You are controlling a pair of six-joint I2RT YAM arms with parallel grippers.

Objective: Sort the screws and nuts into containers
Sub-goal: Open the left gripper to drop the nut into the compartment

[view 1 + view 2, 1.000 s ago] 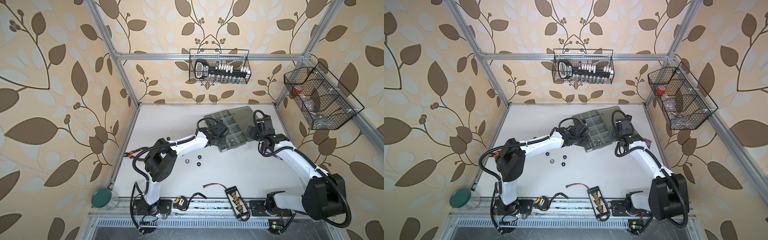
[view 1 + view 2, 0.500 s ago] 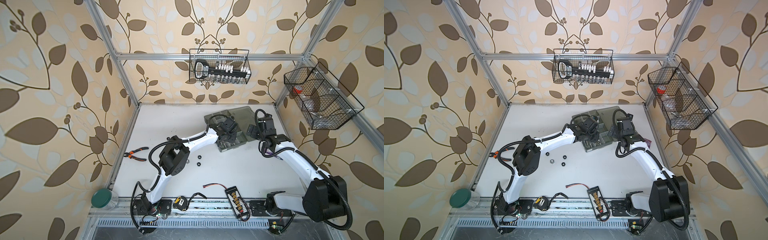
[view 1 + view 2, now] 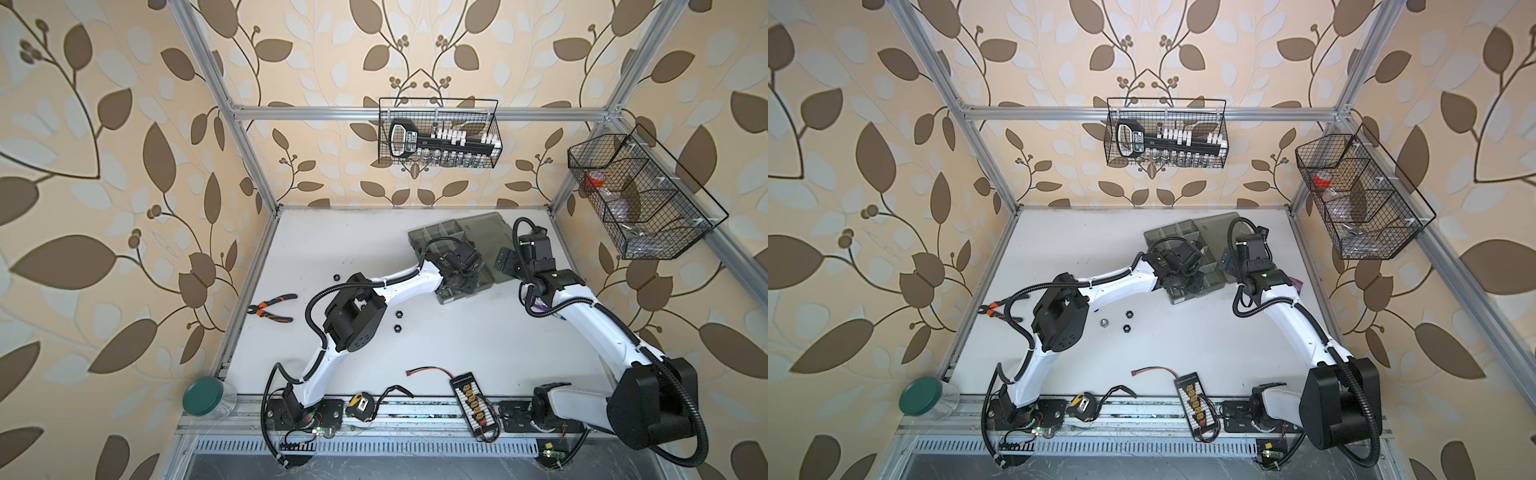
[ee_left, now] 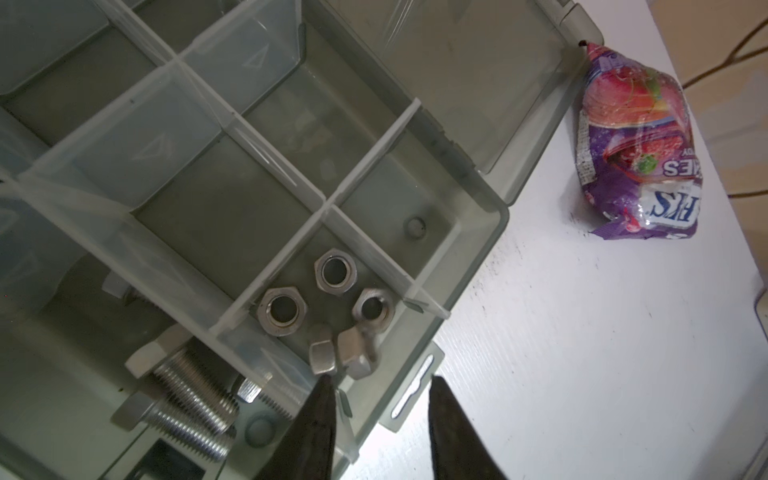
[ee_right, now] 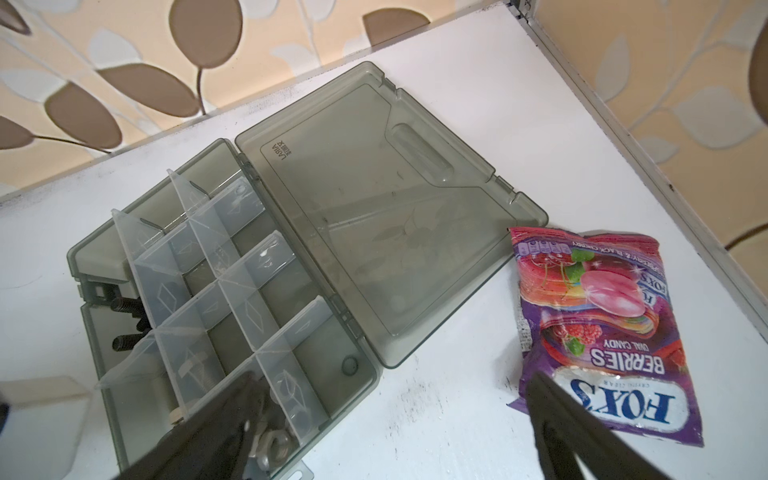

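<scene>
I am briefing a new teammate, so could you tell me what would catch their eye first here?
The open grey organizer case sits at the back right of the table. The left gripper hangs open over the edge of a front-edge compartment holding silver nuts. A bright purple candy bag lies beside the lid.

The case (image 3: 486, 232) lies near the worktop's (image 3: 457, 332) back right corner, a sweet bag (image 5: 598, 332) just right of its lid (image 5: 374, 208). Nuts (image 4: 332, 270), perhaps five, lie in a front-edge compartment (image 4: 299, 257), bolts (image 4: 187, 386) next door. Loose nuts (image 3: 399, 312) sit mid-left, pliers (image 3: 272, 307) by the left edge.
</scene>
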